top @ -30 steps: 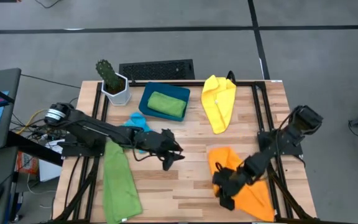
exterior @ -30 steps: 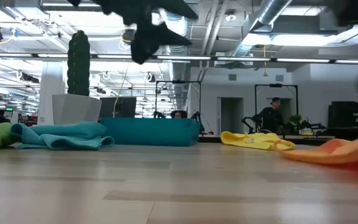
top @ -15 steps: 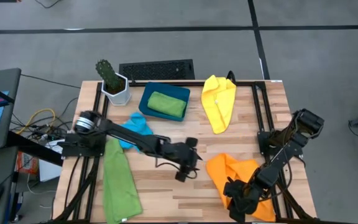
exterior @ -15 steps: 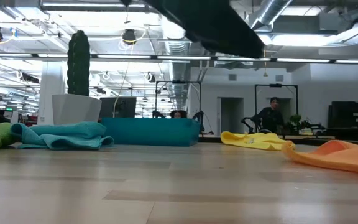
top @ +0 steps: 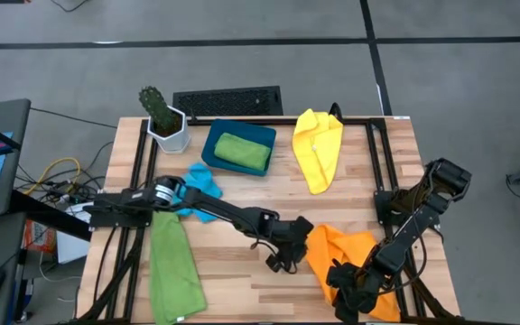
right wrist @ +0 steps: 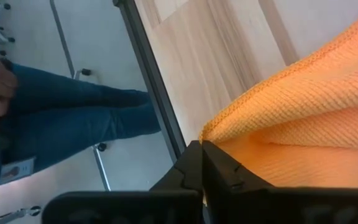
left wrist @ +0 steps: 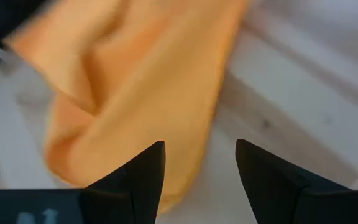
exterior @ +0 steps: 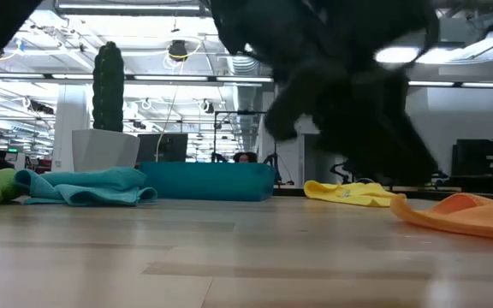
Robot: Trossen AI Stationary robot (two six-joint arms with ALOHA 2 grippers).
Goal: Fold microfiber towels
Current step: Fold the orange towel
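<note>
Right now the right gripper is pinching the near edge of the orange towel, its fingers pressed together on the knit hem, while the left gripper is hovering at the towel's opposite, inner edge with its fingers spread apart and nothing between them, the orange cloth lying just ahead of the tips. That towel is lying crumpled on the front right part of the wooden table, so the step in hand looks to be taking hold of it at two points in order to spread or fold it. Judging from this, the next move is calling for the left fingers to drop onto a free edge or corner and shut on a single layer, without bunching the loose fabric. Farther out, the yellow towel is lying at the back right, one green towel is stretching along the front left, the sky-blue towel is sitting bunched under the left arm, and a second green towel is resting folded in the teal tray beside the potted cactus.
</note>
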